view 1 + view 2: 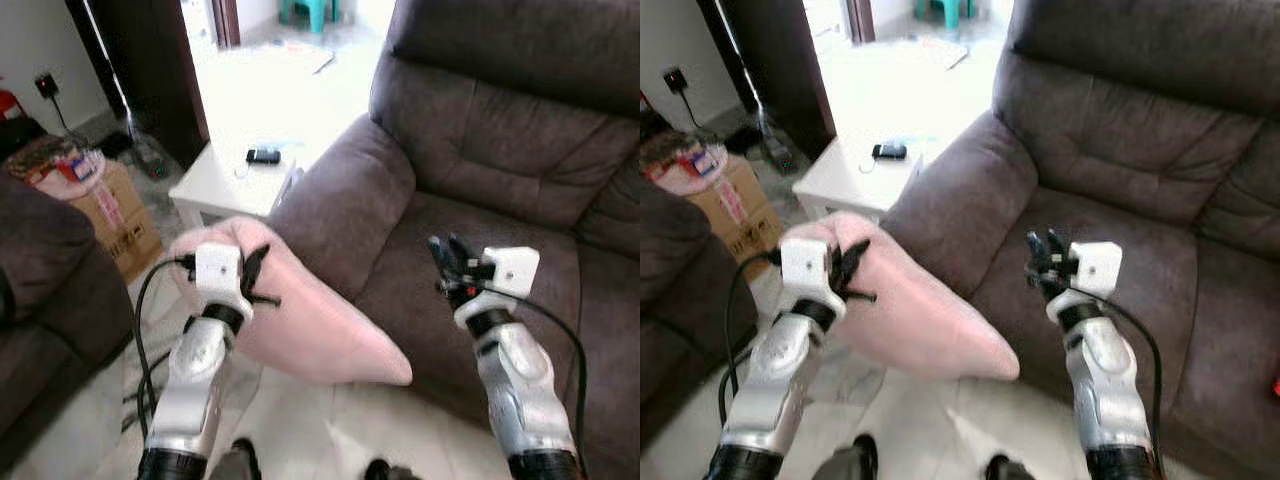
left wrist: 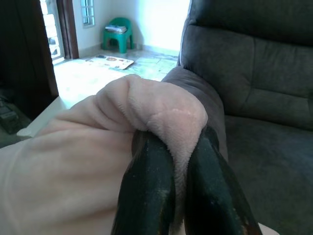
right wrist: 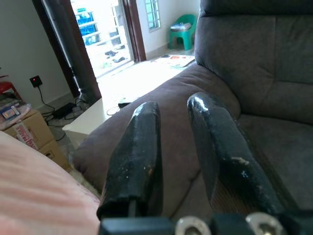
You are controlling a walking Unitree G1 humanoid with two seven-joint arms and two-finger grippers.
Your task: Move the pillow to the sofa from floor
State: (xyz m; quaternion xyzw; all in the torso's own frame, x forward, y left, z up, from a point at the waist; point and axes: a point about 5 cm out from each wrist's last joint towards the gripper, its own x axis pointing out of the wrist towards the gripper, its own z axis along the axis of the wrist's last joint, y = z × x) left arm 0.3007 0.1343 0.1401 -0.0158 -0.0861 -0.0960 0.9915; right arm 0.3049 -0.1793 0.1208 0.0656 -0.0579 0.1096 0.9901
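Left wrist view: left gripper (image 2: 178,196) pinches a fold of the soft pink plush pillow (image 1: 310,320), holding it off the floor beside the dark brown fabric sofa's (image 1: 480,220) armrest. Right gripper (image 1: 447,258) hovers over the seat, fingers apart, holding nothing, likely kept clear.

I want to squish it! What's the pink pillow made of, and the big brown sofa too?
The pillow looks like soft, fuzzy plush fabric: its matte pink cloth bunches into a fold where the left gripper pinches it. The sofa seems covered in brown suede-like or microfibre cloth, matte with lighter brushed patches and stitched seams. What fills either one can't be seen.
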